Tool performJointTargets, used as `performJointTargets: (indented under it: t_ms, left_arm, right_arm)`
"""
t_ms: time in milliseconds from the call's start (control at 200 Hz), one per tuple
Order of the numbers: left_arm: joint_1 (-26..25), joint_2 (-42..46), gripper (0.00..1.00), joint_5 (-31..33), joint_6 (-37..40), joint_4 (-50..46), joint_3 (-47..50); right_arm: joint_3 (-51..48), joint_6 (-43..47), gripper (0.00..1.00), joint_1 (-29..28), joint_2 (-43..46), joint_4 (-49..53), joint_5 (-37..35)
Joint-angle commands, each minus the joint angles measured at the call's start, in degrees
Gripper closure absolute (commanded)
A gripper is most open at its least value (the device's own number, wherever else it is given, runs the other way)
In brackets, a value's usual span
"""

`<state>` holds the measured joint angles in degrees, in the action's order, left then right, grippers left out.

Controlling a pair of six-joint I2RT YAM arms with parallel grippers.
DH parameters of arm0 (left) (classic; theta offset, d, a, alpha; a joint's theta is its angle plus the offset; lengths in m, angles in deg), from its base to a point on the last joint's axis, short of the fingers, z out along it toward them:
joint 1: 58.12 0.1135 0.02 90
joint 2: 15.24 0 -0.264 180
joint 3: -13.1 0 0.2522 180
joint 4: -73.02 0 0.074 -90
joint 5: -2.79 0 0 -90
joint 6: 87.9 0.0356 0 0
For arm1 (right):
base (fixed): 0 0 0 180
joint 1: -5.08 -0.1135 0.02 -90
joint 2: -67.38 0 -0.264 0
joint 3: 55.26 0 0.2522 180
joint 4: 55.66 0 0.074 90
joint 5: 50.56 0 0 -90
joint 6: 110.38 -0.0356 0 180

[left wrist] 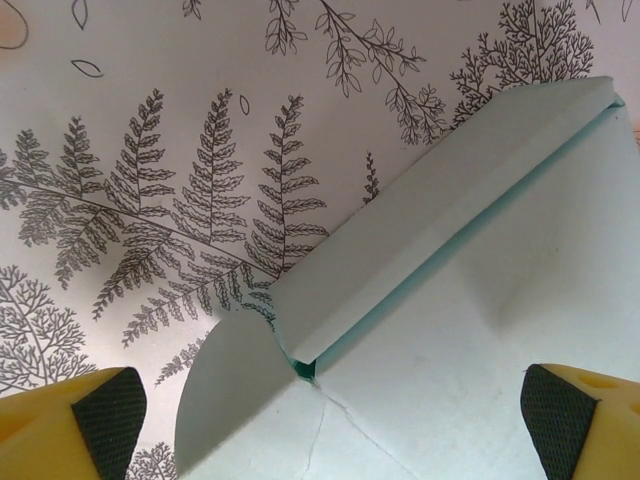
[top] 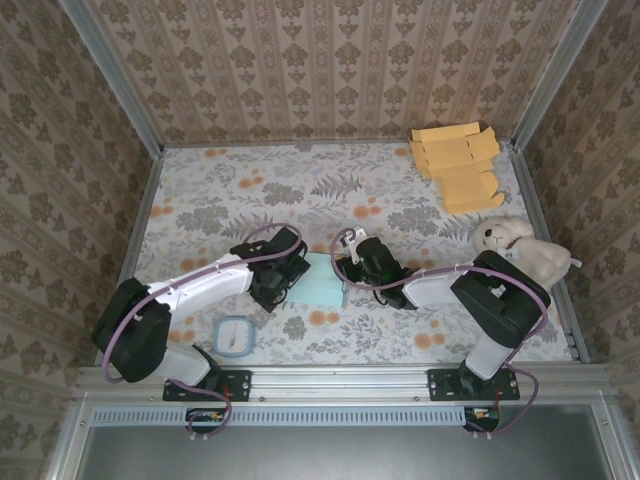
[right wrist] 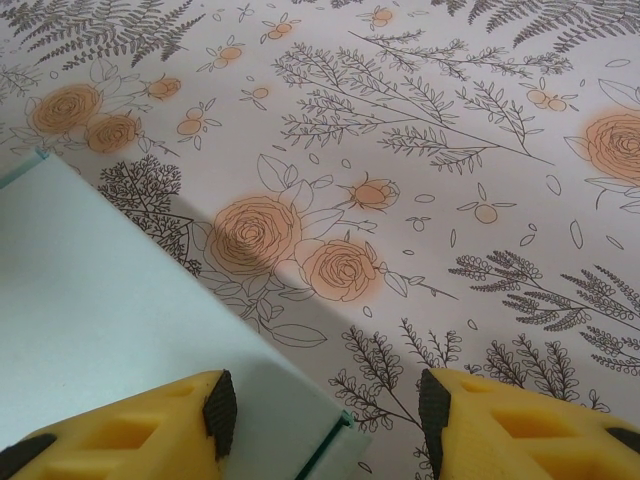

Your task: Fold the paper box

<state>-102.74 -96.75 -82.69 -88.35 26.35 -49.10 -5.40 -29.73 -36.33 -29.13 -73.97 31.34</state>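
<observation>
From above, my workspace is lit softly and evenly, with only faint shadows under my arms and no glare on the flowered tablecloth (top: 400, 190). Through my left wrist the paper box (left wrist: 480, 300) is crisp, with a thin dark shadow beneath its folded flap, while my left fingertips (left wrist: 100, 420) look slightly soft. Through my right wrist, the box edge throws a grey shadow across the cloth beside it.

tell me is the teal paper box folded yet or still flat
Partly folded: on the teal paper box one long flap is creased over, while a rounded tab lies flat.
</observation>
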Motion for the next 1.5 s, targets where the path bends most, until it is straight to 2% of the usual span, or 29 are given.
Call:
performJointTargets:
  t_ms: [0, 300, 545, 875, 1495]
  left_arm:
    - [0.6, -0.9, 0.02, 0.6, -2.1, 1.9, 1.0]
    - [2.5, -6.1, 0.06, -3.5, -0.2, 6.2, 1.2]
    - [2.7, -7.7, 0.11, -4.2, 0.2, 6.7, 1.4]
    - [2.8, -5.2, 0.11, 1.2, 1.2, 0.9, 1.6]
    - [2.7, -5.3, 0.13, 3.4, 3.2, 0.6, 2.8]
  right_arm:
    - [-1.6, -0.1, 0.46, 0.2, -1.4, 2.0, 1.6]
    - [-2.7, 0.6, 0.46, 0.1, -0.1, 2.1, 1.4]
    - [-3.2, 0.7, 0.46, 0.1, 0.9, 2.0, 1.5]
    - [-3.6, 0.9, 0.45, 0.1, 2.8, 3.1, 0.8]
    - [-3.5, 0.1, 0.45, 0.2, 6.6, 6.0, 0.7]
